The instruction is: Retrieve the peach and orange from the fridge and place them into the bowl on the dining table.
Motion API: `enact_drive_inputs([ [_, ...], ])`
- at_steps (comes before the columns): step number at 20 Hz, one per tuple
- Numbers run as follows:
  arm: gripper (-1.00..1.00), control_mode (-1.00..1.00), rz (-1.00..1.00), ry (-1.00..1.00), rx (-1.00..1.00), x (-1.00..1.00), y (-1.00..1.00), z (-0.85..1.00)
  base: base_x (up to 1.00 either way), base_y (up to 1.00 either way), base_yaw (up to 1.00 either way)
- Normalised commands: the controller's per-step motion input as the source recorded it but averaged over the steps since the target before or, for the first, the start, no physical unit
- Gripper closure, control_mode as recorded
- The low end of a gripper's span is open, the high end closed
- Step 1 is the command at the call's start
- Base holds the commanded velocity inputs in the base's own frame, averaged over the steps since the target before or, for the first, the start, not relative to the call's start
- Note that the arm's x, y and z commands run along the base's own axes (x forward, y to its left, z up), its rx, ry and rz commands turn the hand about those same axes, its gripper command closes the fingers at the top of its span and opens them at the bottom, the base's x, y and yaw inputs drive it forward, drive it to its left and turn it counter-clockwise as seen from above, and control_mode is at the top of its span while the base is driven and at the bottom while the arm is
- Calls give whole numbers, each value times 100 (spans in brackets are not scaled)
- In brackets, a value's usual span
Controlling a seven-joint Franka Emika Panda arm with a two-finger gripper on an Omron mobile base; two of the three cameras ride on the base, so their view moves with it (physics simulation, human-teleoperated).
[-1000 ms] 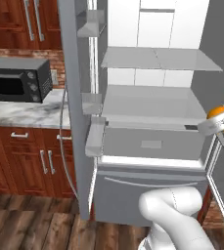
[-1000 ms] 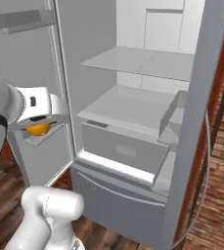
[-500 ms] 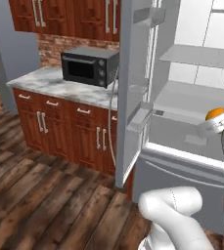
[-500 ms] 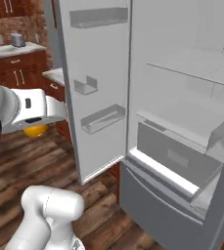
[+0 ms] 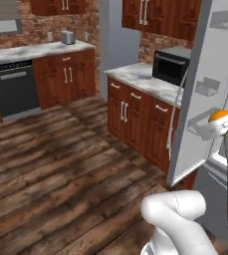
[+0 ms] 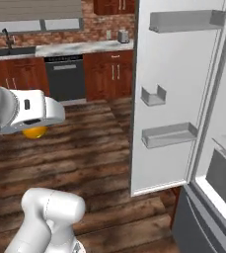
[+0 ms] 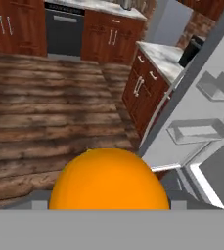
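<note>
Orange (image 7: 109, 179) sits big and round at the near edge of the hand view, right in the gripper (image 6: 35, 129), which is closed on it. In the right base view the orange (image 6: 34, 132) peeks out under the white hand, held up high above the wood floor (image 6: 94, 148). In the left base view it (image 5: 218, 115) shows beside the open fridge (image 5: 205, 89) door. Farther off stand the microwave (image 5: 171, 67) and dishwasher (image 6: 65, 76).
</note>
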Motion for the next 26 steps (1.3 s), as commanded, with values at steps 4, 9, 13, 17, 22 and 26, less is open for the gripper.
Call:
enact_drive_inputs([
  [4,100,100,0,0,0,0,0,0,-31,0,75],
  [9,100,100,0,0,0,0,0,0,-24,0,73],
  [13,100,100,0,0,0,0,0,0,-11,0,68],
  [17,100,100,0,0,0,0,0,0,4,-4,55],
  [22,100,100,0,0,0,0,0,0,76,-45,18],
  [26,100,100,0,0,0,0,0,0,100,-61,0],
])
